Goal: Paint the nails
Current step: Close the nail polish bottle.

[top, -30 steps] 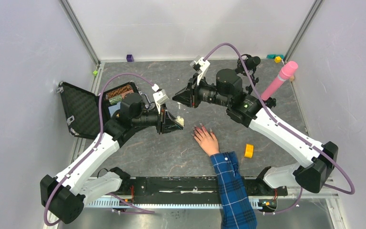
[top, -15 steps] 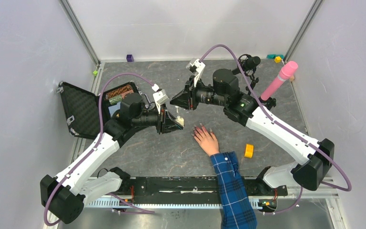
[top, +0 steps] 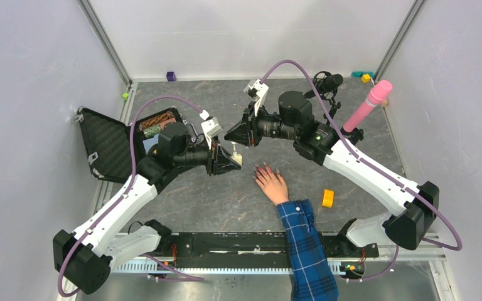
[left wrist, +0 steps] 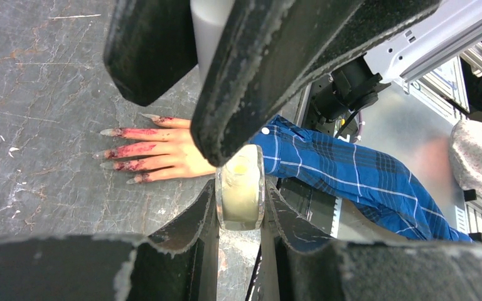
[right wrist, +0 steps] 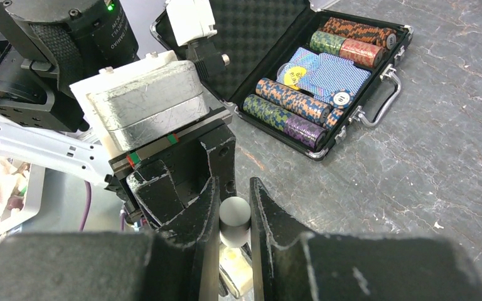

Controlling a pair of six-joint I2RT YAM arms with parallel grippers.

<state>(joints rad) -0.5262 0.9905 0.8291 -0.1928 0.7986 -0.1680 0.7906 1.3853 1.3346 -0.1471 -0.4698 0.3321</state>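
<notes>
A pale hand [top: 272, 182] with a blue plaid sleeve [top: 305, 244] lies flat on the table. Its nails [left wrist: 109, 132] are long and smeared dark pink, as are the fingers. My left gripper [top: 234, 160] is shut on a small white bottle [left wrist: 241, 195], held upright left of the hand. My right gripper [right wrist: 234, 188] comes in from above and is shut on the bottle's grey cap [right wrist: 235, 216], with the bottle [right wrist: 236, 271] just below. In the left wrist view the right gripper's fingers [left wrist: 257, 75] fill the top.
An open black case [top: 108, 145] of poker chips [right wrist: 317, 75] lies at the left. A yellow tape roll [top: 327, 198] sits right of the sleeve. A pink cylinder [top: 367, 105] leans at the back right. Small blocks [top: 171, 76] lie along the back wall.
My right gripper has moved slightly down, still shut on the bottle's cap. My left arm, the bottle and the hand have stayed put.
</notes>
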